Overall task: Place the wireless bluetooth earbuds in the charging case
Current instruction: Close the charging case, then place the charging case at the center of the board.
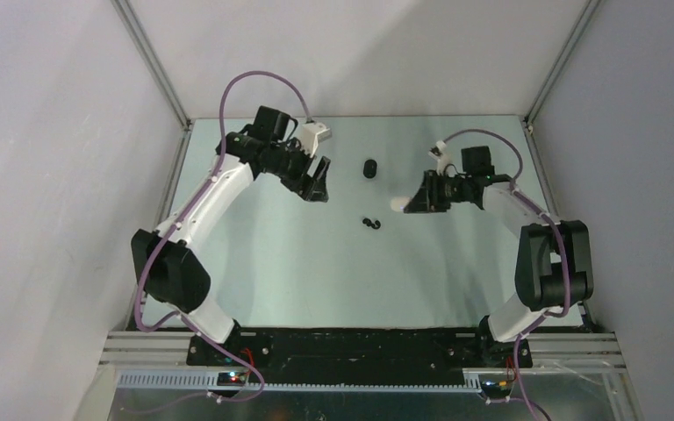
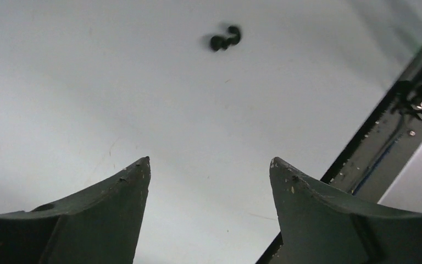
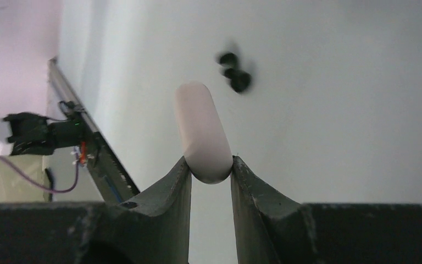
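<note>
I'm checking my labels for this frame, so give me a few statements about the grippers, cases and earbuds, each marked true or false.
1. The right gripper is clamped on the white case. True.
2. The left gripper is closed on a black earbud. False: its jaws stand wide apart with nothing between them.
3. The black earbuds lie close together on the table, between the two grippers. True.
4. The black case is held by the right gripper. False: it lies on the table, apart from both grippers.
5. The black earbuds sit inside the white case. False: they lie loose on the table, apart from it.
</note>
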Tool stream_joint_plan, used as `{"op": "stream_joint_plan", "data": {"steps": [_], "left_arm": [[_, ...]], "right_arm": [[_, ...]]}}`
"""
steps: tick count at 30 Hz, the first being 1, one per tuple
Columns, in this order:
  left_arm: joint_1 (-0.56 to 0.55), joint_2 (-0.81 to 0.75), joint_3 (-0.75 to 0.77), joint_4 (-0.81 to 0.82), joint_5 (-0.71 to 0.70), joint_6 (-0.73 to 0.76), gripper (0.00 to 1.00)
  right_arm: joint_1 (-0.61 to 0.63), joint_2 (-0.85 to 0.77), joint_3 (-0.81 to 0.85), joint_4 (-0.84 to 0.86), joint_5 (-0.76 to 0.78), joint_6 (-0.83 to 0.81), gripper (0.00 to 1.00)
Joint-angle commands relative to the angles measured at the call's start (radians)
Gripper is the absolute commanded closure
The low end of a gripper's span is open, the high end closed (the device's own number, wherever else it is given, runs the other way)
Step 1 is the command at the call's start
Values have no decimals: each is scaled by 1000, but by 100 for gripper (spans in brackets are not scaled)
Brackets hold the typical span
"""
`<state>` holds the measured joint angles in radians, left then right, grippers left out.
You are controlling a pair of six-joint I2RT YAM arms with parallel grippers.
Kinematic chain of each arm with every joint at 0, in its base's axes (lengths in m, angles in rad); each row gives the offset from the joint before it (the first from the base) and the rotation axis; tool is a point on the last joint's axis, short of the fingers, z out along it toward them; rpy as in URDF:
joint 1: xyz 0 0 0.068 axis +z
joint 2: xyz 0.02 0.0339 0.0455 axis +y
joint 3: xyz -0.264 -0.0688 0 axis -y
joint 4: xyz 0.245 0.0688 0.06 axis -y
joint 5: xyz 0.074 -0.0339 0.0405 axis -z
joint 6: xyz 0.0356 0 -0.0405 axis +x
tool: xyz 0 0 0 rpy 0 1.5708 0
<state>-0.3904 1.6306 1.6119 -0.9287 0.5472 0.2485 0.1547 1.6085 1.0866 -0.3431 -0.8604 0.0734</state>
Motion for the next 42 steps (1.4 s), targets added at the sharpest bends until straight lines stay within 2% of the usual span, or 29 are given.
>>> {"op": "stream_joint_plan", "data": {"steps": [1, 6, 16, 18, 20, 22, 26, 30, 33, 36, 39, 42], "left_arm": [[-2, -63, -82, 38, -240, -137, 16], [-2, -133, -156, 44, -180, -180, 14], [-7, -184, -215, 45, -146, -175, 15], [-7, -182, -214, 44, -147, -175, 15], [-7, -177, -212, 44, -149, -176, 15], [-7, -174, -206, 45, -146, -180, 15], [-8, -163, -203, 45, -178, -176, 11], [-7, -140, -200, 72, -286, -185, 6], [-14, -82, -145, 137, -345, -231, 7], [-42, 24, -30, 216, -498, -319, 10], [-63, 218, 205, 241, -615, -395, 13], [-97, 373, 366, 298, -640, -430, 15]], "right_arm": [[-91, 14, -57, -108, 120, -81, 87], [-215, 69, -105, -85, 189, -97, 86], [-261, 175, -96, -54, 281, -135, 80], [-261, 190, -81, -48, 313, -113, 72], [-264, 190, -67, -53, 372, -85, 54], [-277, 177, -47, -85, 390, -69, 46], [-308, 97, -14, -165, 409, -28, 37], [-316, -28, 19, -193, 413, -16, 37], [-285, -80, 25, -188, 402, -4, 37], [-242, -150, 24, -191, 387, 10, 37], [-200, -206, 28, -223, 382, 8, 37], [-194, -256, 32, -260, 411, 28, 34]]}}
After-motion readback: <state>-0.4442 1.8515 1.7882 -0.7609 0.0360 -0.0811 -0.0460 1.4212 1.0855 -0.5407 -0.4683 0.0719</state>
